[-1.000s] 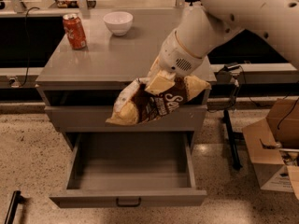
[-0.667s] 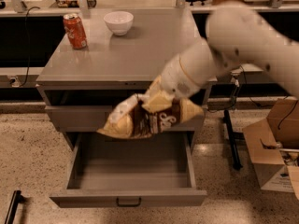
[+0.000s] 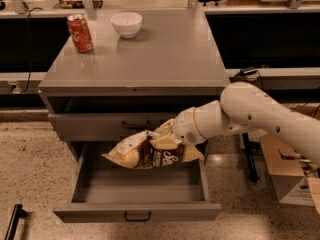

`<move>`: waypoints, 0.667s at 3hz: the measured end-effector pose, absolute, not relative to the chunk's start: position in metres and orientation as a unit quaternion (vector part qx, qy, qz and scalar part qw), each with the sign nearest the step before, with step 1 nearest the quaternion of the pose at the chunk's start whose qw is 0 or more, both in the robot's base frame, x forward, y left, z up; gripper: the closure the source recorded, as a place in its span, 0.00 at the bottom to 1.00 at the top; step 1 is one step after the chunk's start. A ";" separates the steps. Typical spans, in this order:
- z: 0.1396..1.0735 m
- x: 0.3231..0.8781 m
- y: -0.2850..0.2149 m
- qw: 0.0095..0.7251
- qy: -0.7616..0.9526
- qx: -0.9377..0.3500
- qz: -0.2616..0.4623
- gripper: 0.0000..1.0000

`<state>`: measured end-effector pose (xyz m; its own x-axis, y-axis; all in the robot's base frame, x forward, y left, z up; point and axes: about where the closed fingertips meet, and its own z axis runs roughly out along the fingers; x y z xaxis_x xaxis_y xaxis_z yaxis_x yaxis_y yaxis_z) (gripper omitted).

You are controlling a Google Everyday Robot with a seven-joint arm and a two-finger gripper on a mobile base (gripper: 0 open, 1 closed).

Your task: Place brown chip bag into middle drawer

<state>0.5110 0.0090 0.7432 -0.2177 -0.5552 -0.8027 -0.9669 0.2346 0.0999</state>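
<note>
The brown chip bag (image 3: pixel 145 154) hangs level over the open middle drawer (image 3: pixel 137 211), near the drawer's back, a little above its floor. My gripper (image 3: pixel 166 140) is shut on the bag's top right part, coming in from the right on the white arm (image 3: pixel 255 116). The drawer is pulled fully out, with its black handle at the front; its floor holds nothing else. The upper handled drawer (image 3: pixel 112 126) is closed just behind the bag.
A red soda can (image 3: pixel 80 33) and a white bowl (image 3: pixel 126 24) stand at the back of the cabinet top (image 3: pixel 150 59). A cardboard box (image 3: pixel 292 176) sits on the floor at right. A black bar (image 3: pixel 12 221) lies at lower left.
My arm has come almost straight down. The bag has dropped from level with the cabinet top's front edge to just above the open drawer.
</note>
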 end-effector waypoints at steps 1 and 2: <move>0.741 0.517 0.010 0.335 0.716 -0.527 0.312 1.00; 0.703 0.526 -0.004 0.315 0.748 -0.499 0.304 1.00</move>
